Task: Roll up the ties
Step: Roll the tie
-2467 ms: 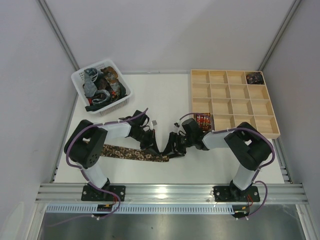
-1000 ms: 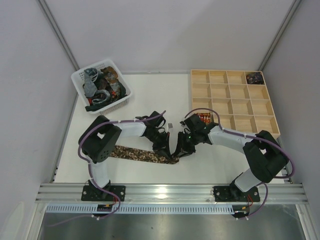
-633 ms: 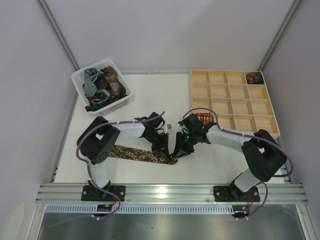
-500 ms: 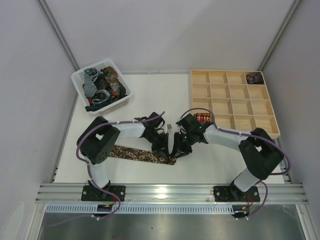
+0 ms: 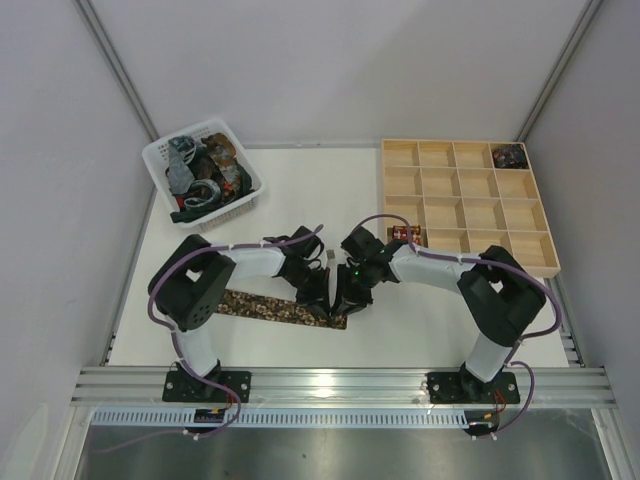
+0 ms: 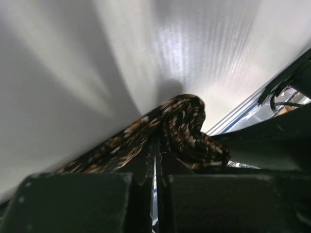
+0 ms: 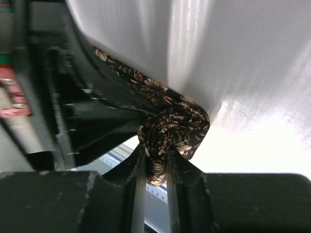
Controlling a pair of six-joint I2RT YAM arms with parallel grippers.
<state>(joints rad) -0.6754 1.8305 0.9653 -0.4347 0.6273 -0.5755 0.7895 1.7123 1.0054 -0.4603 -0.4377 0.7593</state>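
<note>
A dark brown tie with tan floral print (image 5: 270, 307) lies flat on the white table, its right end gathered into a small roll. My left gripper (image 5: 322, 298) and right gripper (image 5: 346, 298) meet at that roll. In the left wrist view my left gripper (image 6: 156, 145) is shut, with the tie's fabric (image 6: 187, 124) at its tips. In the right wrist view my right gripper (image 7: 156, 158) is shut on the rolled end of the tie (image 7: 182, 121).
A white basket (image 5: 156, 158) at the back left holds several tangled ties (image 5: 203, 170). A wooden compartment tray (image 5: 465, 215) stands at the back right, with a dark roll (image 5: 510, 155) in its far corner and a red roll (image 5: 405, 233) in a near-left cell.
Both grippers have stayed almost in place at the roll. The flat stretch of tie to their left is about as long as before. The right arm reaches about as far left as before.
</note>
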